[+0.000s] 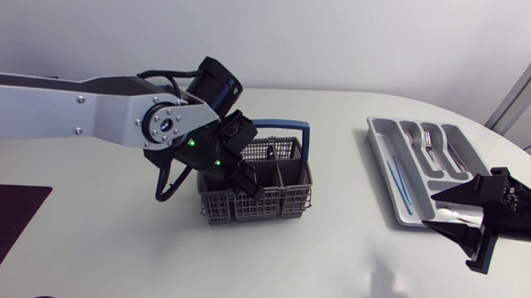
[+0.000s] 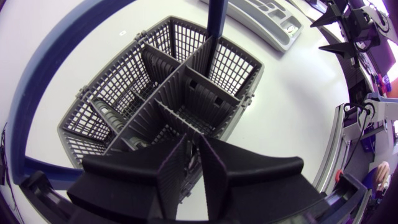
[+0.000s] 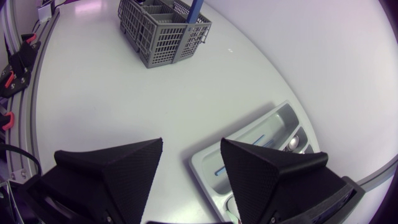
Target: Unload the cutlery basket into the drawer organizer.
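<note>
Overhead, a white table (image 1: 332, 257) fills the scene. My left arm (image 1: 72, 107), a long silver-grey link with black joints, comes in from the left and bends down over the middle of the table.

Beneath it stands the cutlery basket (image 1: 286, 203) – grey plastic mesh, upright, split by dividers into compartments, with a blue handle (image 1: 280, 126) arching over it. Well apart from it, on the right side of the table, lies the drawer organizer (image 1: 382, 144), a pale grey tray with long slots.

The left gripper (image 1: 247, 179) hangs at the basket's near-left part, just over the dividers. From its own camera the two fingers are drawn together with only a slit between them, and nothing shows in that slit. The right gripper (image 1: 429, 212) hovers at the organizer's near end – fingers spread wide, nothing held.

Forks (image 1: 430, 141) lie in the organizer's middle slots, and two thin blue sticks lie in the long slot nearest the basket. A dull metal piece (image 2: 106, 115) shows in one outer basket compartment; I cannot tell what it is.
</note>
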Controlling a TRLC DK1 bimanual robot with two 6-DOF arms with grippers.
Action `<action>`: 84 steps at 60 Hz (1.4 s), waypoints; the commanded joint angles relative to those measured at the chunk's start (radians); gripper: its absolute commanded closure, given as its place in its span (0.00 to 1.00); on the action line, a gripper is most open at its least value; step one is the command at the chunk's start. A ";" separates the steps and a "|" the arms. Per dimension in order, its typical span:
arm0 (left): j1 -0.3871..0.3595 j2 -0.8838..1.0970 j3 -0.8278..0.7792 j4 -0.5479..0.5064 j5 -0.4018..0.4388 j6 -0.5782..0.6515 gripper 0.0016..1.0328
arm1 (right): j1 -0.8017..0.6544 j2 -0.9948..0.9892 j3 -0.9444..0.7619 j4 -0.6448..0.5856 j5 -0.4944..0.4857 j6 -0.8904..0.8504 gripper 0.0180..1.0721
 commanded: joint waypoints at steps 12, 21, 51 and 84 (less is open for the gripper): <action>-0.014 0.024 -0.022 -0.005 0.018 -0.016 0.85 | 0.010 -0.008 -0.030 0.005 -0.013 0.015 0.35; -0.017 0.017 0.003 -0.046 0.018 0.000 0.85 | 0.010 -0.011 -0.032 0.006 -0.013 0.014 0.35; 0.016 0.015 0.081 -0.115 0.032 -0.006 0.97 | 0.010 -0.023 -0.059 0.023 -0.013 0.010 0.35; 0.106 -0.075 0.159 -0.212 0.209 -0.062 0.97 | 0.019 -0.063 -0.079 0.021 -0.008 0.018 0.35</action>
